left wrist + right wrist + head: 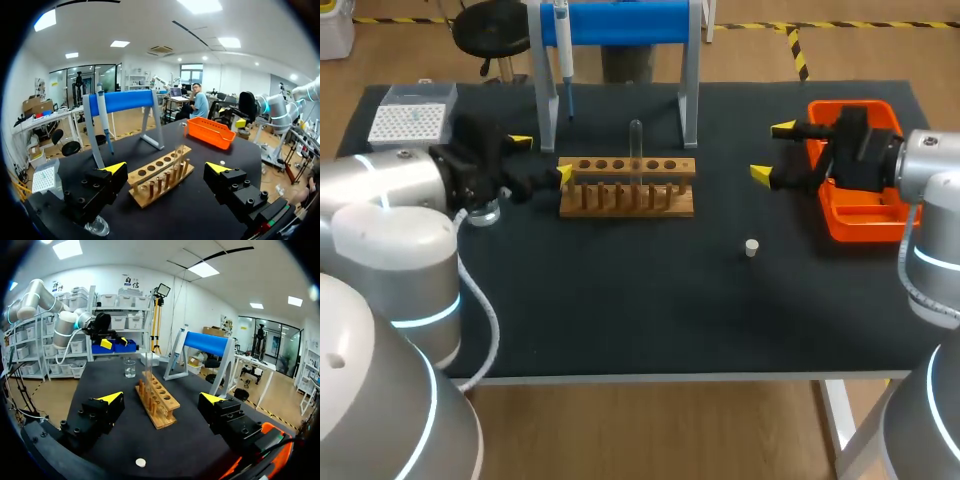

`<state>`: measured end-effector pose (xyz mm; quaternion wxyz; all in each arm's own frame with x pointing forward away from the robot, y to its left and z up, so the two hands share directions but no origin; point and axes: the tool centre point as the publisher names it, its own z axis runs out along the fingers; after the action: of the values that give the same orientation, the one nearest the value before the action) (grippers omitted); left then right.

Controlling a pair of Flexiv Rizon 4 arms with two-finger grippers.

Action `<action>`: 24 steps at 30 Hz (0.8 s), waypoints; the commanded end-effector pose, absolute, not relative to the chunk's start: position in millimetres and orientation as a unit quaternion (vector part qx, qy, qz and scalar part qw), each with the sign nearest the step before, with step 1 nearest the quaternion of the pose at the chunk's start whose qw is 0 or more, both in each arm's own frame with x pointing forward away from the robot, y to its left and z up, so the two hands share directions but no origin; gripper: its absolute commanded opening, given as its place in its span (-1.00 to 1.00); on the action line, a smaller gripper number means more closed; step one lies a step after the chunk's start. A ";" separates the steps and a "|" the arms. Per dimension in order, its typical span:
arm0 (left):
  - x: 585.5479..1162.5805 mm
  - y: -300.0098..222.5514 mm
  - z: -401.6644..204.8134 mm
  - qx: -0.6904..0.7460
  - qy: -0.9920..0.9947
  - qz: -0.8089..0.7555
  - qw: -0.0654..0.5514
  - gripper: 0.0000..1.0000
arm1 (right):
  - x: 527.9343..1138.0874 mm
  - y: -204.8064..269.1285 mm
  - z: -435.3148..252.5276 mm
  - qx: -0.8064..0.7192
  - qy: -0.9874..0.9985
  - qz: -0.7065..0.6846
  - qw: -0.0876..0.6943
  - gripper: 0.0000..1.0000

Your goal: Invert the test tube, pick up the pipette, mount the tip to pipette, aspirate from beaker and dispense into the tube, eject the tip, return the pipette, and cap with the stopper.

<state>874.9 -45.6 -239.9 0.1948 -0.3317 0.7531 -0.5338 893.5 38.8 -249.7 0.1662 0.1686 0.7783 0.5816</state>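
Test tube (636,140) is standing upside down in the wooden rack (626,200) at mid-table, left gripper (542,157) and right gripper (771,150) flanking the rack, both hanging with fingers spread wide, gripping nothing.

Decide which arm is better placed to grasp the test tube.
Left, probably: the left arm, jaws open, sits at the end of the rack near the test tube; the right arm, jaws open, stands farther off by the orange tray.
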 end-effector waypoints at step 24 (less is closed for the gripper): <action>867.5 -43.3 -242.8 -0.323 0.732 -0.562 0.210 1.00 | 904.5 32.7 -234.6 0.142 0.754 0.623 0.152 1.00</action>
<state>868.4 -44.2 -240.0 0.2058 -0.3254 0.7380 -0.5542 896.8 42.8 -235.9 0.1605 0.1581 0.7632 0.6057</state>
